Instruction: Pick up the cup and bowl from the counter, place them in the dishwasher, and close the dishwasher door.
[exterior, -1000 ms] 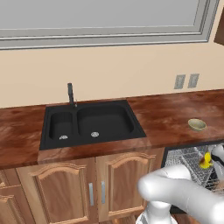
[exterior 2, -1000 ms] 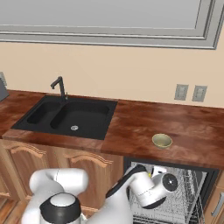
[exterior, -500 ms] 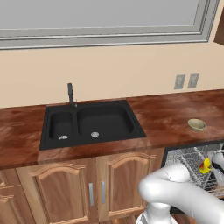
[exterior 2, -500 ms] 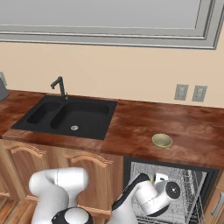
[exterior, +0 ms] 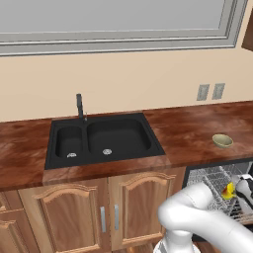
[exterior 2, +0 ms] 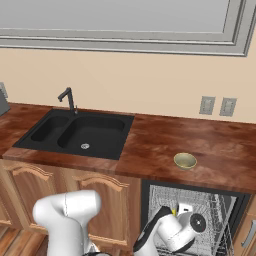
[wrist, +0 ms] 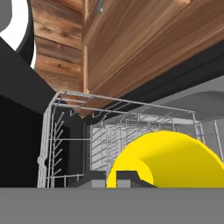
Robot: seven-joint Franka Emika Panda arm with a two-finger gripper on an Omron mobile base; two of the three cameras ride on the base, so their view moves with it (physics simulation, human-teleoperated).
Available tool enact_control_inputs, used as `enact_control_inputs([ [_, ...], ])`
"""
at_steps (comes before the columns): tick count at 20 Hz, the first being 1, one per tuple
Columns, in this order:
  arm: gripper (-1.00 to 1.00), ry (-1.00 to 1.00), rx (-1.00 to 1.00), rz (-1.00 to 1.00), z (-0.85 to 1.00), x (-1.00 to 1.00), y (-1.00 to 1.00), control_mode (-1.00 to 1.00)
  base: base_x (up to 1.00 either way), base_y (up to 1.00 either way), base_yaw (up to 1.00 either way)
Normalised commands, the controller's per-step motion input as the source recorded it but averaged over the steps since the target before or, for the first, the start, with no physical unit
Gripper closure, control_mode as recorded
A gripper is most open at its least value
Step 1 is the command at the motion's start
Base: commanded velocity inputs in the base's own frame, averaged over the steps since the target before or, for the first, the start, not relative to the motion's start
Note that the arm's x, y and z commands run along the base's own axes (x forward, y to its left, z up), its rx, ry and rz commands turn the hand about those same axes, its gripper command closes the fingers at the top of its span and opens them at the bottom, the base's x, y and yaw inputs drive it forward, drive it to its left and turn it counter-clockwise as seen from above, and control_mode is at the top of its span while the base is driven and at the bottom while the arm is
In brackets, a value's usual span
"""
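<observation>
Your gripper (wrist: 127, 180) was clamped shut on the yellow cup (wrist: 168, 159), held just above the dishwasher (exterior 2: 192, 212) rack (wrist: 109, 140) — the wire basket lay directly ahead and below. The bowl (exterior 2: 185, 160) sat up on the counter (exterior 2: 220, 150), above and behind — yours to fetch next.

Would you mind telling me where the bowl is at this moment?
The bowl sits on the counter, to the right of the sink and just above the open dishwasher; the left base view shows it near the right edge.
</observation>
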Motion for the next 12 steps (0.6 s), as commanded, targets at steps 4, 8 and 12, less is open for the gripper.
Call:
enact_control_inputs([
  [4,1.0,0.01,0.0,0.02,-0.47,0.24,-0.13,-1.0,0.0,0.0,0.0],
  [8,1.0,0.01,0.0,0.02,-0.43,0.25,-0.16,-1.0,0.0,0.0,0.0],
  [12,1.0,0.0,0.0,0.0,-0.26,0.29,-0.22,-1.0,0.0,0.0,0.0],
])
